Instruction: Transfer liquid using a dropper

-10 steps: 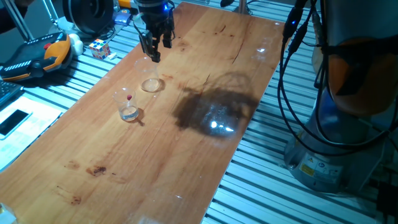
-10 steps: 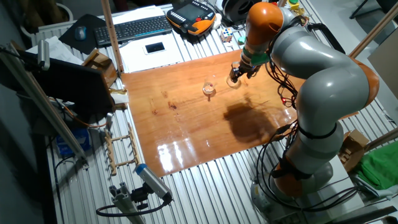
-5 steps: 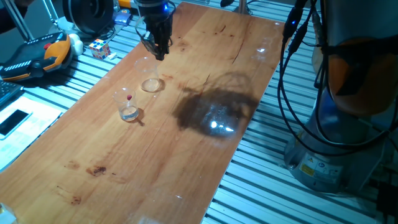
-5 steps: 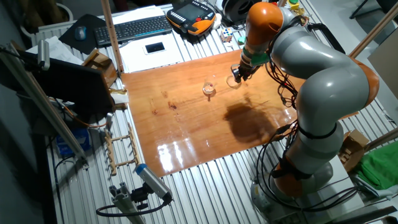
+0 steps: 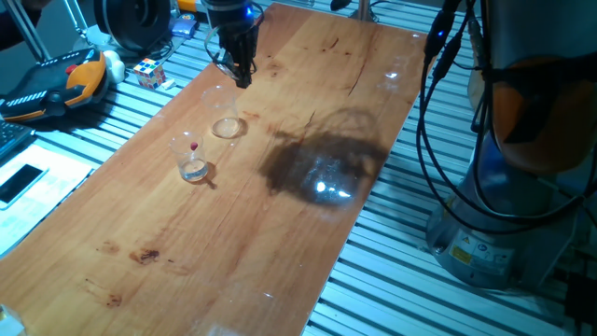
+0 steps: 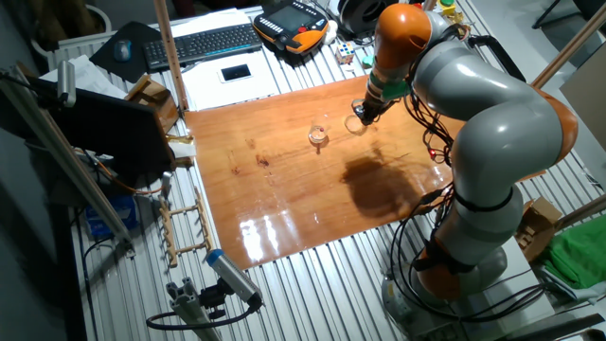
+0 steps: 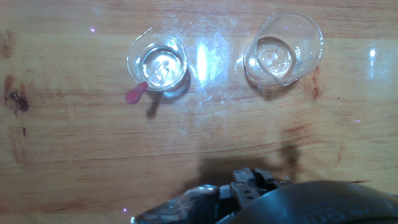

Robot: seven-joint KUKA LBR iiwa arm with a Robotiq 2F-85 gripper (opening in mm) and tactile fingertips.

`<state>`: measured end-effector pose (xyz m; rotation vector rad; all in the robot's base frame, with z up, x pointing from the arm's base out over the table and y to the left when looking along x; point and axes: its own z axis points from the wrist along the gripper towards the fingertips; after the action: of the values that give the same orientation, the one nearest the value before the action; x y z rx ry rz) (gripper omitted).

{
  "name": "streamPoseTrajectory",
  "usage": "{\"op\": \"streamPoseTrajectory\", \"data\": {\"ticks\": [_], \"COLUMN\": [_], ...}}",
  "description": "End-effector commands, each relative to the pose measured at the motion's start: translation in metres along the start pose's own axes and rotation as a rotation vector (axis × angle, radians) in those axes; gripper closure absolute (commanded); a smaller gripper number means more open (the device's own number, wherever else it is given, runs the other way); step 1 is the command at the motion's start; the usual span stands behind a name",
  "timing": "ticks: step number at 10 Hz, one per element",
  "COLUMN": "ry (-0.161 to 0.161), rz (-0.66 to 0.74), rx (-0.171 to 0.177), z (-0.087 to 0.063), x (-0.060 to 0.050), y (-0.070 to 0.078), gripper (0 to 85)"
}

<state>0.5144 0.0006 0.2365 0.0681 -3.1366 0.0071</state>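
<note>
The dropper (image 7: pixel 138 91) leans in a small clear glass cup (image 7: pixel 157 61), its red bulb over the rim; the bulb also shows in one fixed view (image 5: pixel 193 147). Clear liquid (image 7: pixel 163 67) glints in the cup. A second clear glass vessel, a beaker, stands beside it. My gripper (image 5: pixel 242 77) hangs above the table beyond the beaker, apart from both, with its fingers together and nothing between them. In the hand view only its base (image 7: pixel 249 186) shows at the bottom edge.
The wooden table (image 5: pixel 308 233) has slotted metal rails on both sides. A Rubik's cube (image 5: pixel 149 72), an orange pendant (image 5: pixel 56 84) and a phone (image 5: pixel 20 183) lie off the left side. Cables and the robot base (image 5: pixel 504 187) stand at the right.
The fingers, apart a second ago, have come together. The hand has stayed in place over the table. The cup, dropper and beaker have not moved.
</note>
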Motion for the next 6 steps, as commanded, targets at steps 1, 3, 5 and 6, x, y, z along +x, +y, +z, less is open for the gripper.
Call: {"op": "streamPoseTrajectory", "data": {"ticks": [1,3,5,6], "ry": [0.000,0.000,-0.003,-0.006], "rz": [0.000,0.000,0.003,0.006], "rx": [0.000,-0.002,-0.001,0.000], "z": [0.0000,0.0001,0.0016,0.0034], "x": [0.0001,0.0001,-0.0004,-0.0006], "y": [0.0000,0.0001,0.0019,0.0046], "gripper": [84.0,84.0,84.0,84.0]}}
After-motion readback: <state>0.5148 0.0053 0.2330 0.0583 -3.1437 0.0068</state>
